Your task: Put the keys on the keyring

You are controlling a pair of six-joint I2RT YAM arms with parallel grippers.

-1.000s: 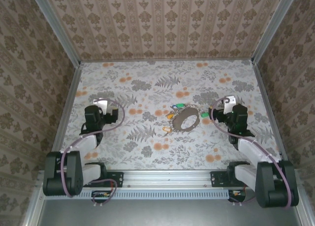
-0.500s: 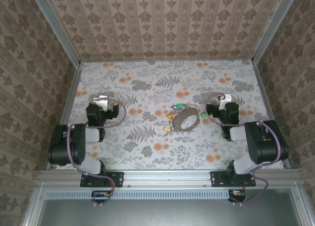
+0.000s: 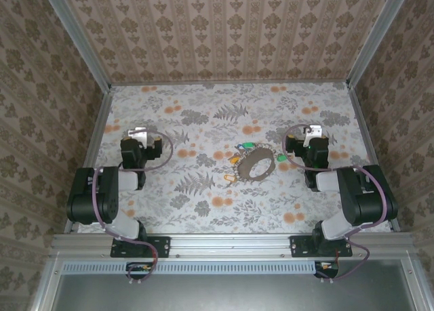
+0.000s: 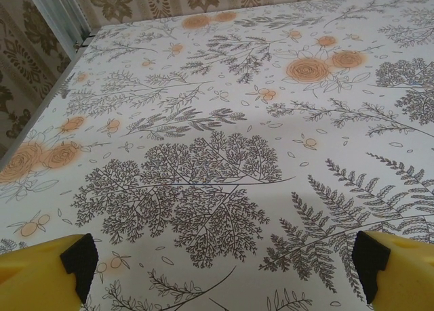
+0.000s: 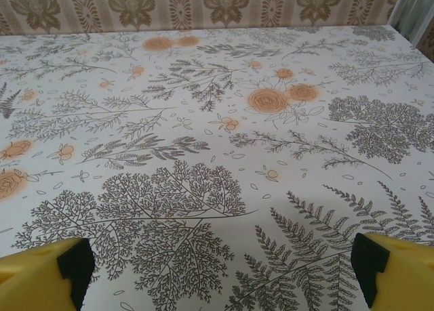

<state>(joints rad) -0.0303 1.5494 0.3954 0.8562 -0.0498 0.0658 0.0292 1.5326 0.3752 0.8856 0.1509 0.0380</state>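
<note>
The table [image 3: 203, 114] was covered with a flat printed sheet, grey ferns and leafy sprays with orange roses on a pale ground, and it was closed in on three sides by walls [image 3: 224, 33] papered in brown damask stripes, with pale metal posts [image 3: 78, 43] at the corners. The left claw [image 3: 139, 140] stood with its jaws spread as wide as they go, gripping nothing and touching nothing; in its wrist view the left claw [image 4: 224, 260] had bare floral sheet in the gap between its fingers. The right claw [image 3: 308, 141] was spread just as wide and equally empty, and its own camera showed the same bare print ahead of the right claw [image 5: 222, 262]. The keyring [image 3: 245, 166] lay flat on the sheet between the two claws, nearer the right one and off its left side, apart from both. The keys [image 3: 249, 146] were scattered close around the hoop (whether any touched it was too small to tell). The hoop was broad, dark and brownish; the keys were tiny, with green or yellow-orange heads. Each claw's fingers [image 4: 41, 274] were smooth yellow with black pads [image 4: 80, 260] on the inner faces.
</note>
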